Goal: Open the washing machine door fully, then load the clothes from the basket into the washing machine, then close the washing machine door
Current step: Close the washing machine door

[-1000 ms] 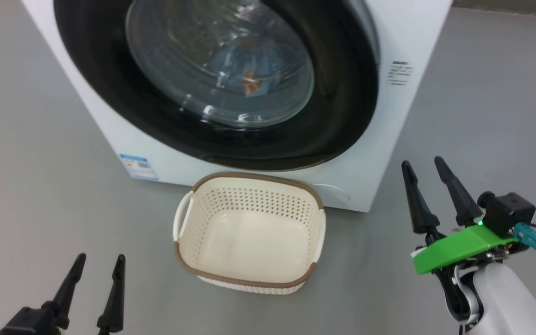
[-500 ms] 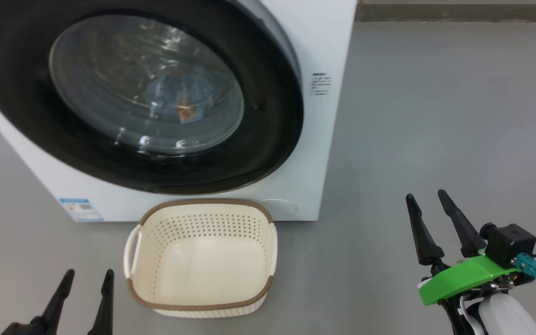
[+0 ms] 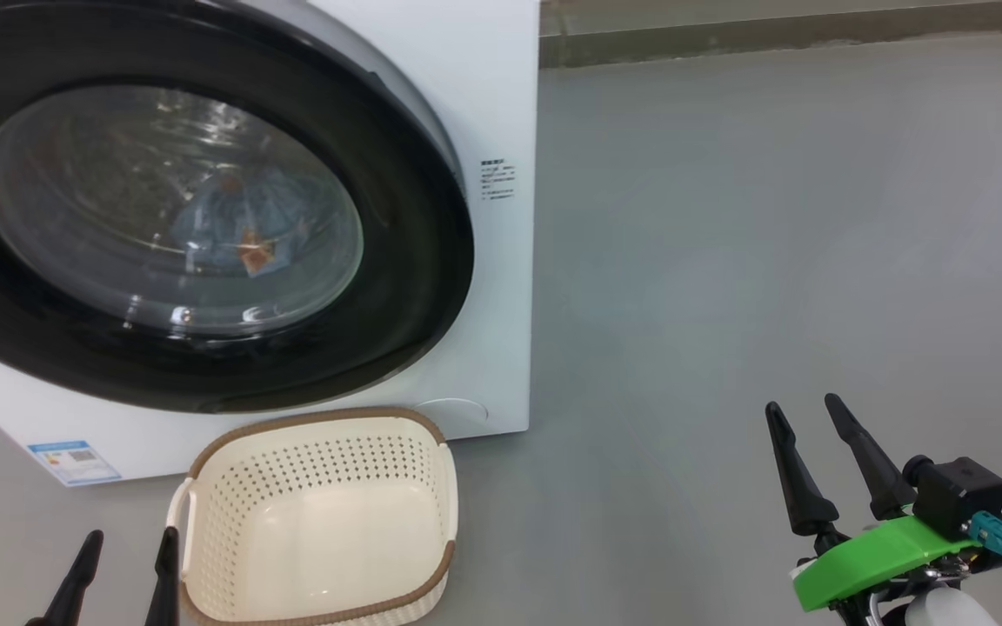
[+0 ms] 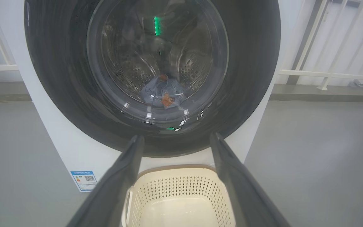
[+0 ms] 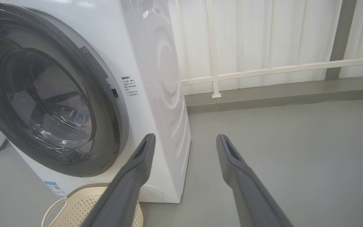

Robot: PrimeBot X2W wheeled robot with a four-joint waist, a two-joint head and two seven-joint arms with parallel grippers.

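Grippers first: your left gripper (image 3: 132,537) and right gripper (image 3: 801,404) both hang low over the floor (image 3: 727,261), fingers spread, nothing held.
– And the load?
– The basket (image 3: 318,461) has nothing in it and sits just in front of the washing machine (image 3: 501,104). The clothes (image 3: 240,230) lie behind the glass (image 3: 75,200).
– Door?
– The door (image 3: 414,287) looks flush, so the task is probably done. If you check the latch, press the black rim (image 3: 205,374), not the glass.

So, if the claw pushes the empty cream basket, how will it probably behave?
The basket is empty perforated plastic, so probably light. On the smooth grey floor it would likely slide rather than tip, being low and wide. Its moulded walls look fairly stiff.
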